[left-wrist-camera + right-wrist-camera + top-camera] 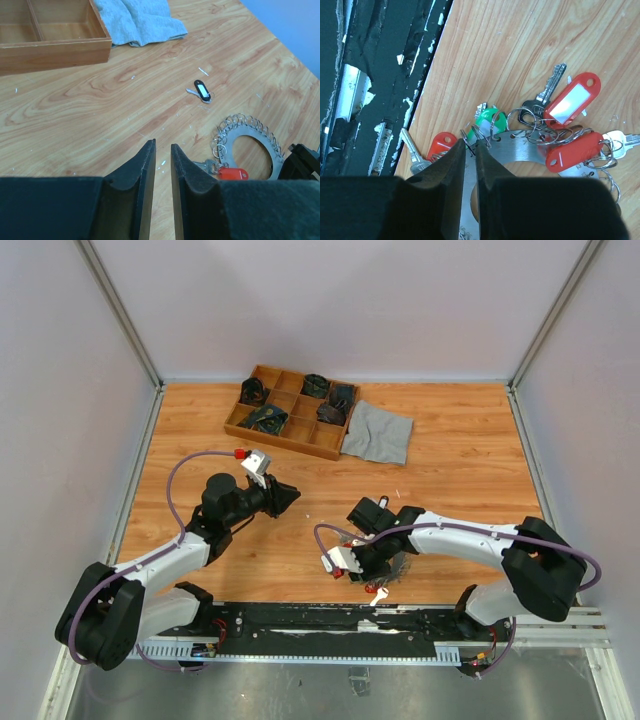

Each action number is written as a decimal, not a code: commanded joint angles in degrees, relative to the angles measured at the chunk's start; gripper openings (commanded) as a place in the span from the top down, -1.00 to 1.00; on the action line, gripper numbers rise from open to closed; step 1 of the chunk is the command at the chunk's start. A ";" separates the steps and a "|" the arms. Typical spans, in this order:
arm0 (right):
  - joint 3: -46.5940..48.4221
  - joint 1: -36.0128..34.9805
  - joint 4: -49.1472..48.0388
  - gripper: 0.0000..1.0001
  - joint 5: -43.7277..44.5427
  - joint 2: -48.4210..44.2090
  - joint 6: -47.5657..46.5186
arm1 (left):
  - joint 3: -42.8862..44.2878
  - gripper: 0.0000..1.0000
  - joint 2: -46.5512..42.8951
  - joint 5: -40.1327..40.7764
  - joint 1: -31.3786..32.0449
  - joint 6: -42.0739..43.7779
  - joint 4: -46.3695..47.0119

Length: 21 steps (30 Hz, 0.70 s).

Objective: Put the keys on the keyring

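Observation:
The keyring is a flat silver plate with a big hole and small split rings round its rim; it lies near the table's front edge. Keys with red tags and a green tag hang on its rings. My right gripper is shut on the plate's rim, right beside a split ring. In the left wrist view the keyring shows with a red-tagged key, and a black-tagged key lies loose beyond it. My left gripper hovers left of the keyring, jaws narrowly apart and empty.
A wooden compartment tray stands at the back, its near wall in the left wrist view. A grey cloth lies beside the tray on its right. A black rail runs along the table's front edge, close to the keyring.

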<state>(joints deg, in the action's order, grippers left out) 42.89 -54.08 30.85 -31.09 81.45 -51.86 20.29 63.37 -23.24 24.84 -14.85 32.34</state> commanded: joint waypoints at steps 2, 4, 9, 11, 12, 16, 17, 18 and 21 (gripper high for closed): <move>1.27 0.12 1.46 0.82 -2.31 -0.56 -0.28 | 0.98 0.53 -0.09 -0.49 -0.05 0.11 0.97; 1.36 0.12 1.37 0.89 -2.95 -1.19 -0.09 | 0.98 0.53 -0.16 -0.49 -0.06 0.09 0.97; 0.61 0.12 -1.69 0.99 -2.63 -4.39 0.68 | 1.06 0.53 -0.29 -0.49 -0.06 0.09 0.80; -0.03 0.11 -4.07 0.99 -2.43 -6.66 1.32 | 1.19 0.53 -0.48 -0.40 -0.06 0.17 0.57; -0.39 0.12 -5.43 0.99 -2.37 -7.98 2.05 | 1.30 0.54 -0.73 -0.31 -0.06 0.17 0.23; -0.68 0.25 -10.11 0.99 -1.14 -11.85 5.51 | 2.07 0.54 -2.33 0.49 -0.01 0.23 -0.90; -0.54 0.36 -10.81 0.99 -0.96 -12.56 6.60 | 2.24 0.55 -2.89 0.68 -0.05 0.18 -1.06; -0.29 0.49 -11.75 0.99 -0.51 -13.15 7.94 | 2.50 0.54 -3.57 1.11 -0.05 0.17 -1.10; 1.66 1.14 -12.00 0.99 0.98 -14.17 12.53 | 5.37 0.53 -5.61 1.86 -0.05 0.16 -3.44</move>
<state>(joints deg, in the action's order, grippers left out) 42.54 -54.08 22.04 -31.46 69.06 -46.33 20.84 60.95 -22.68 24.84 -14.85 30.00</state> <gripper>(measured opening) 0.013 0.232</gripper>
